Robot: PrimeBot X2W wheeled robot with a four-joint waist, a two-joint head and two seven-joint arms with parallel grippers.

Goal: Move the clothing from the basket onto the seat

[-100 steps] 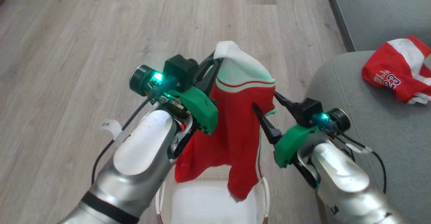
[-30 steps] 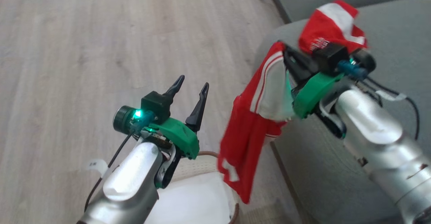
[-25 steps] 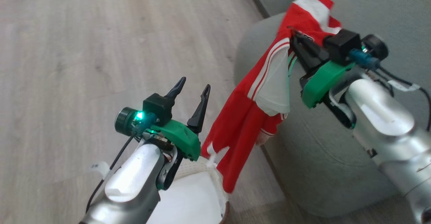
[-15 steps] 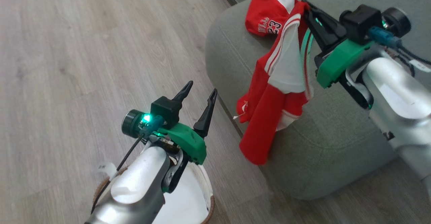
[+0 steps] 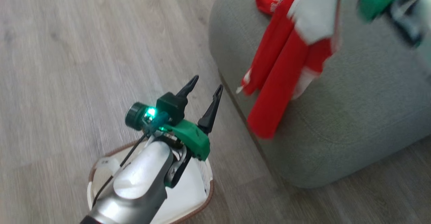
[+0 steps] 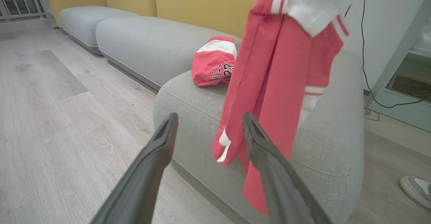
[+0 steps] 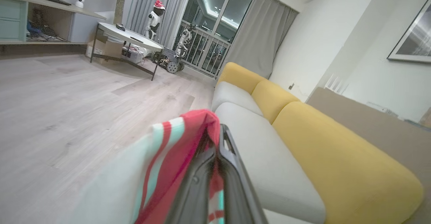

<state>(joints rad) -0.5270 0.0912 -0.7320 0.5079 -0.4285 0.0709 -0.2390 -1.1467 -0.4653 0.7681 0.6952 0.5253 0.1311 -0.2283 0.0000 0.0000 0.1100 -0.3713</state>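
A red garment with white stripes hangs from my right gripper, which is shut on its top edge. The garment dangles over the rounded corner of the grey seat, its lower end in front of the cushion's side. Another red garment printed "23" lies on the seat behind it. My left gripper is open and holds nothing, well above the floor beside the seat. The basket stands on the floor under my left forearm, and the part of its white bottom that I can see is bare.
Wooden floor stretches to the left of the seat. Yellow back cushions run behind the grey sofa. A shoe and a black cable lie past the seat's far end. A round table stands far across the room.
My right gripper has carried the hanging garment away from the basket and up over the seat's corner. The head camera has turned with it. The left gripper stays open near the basket.
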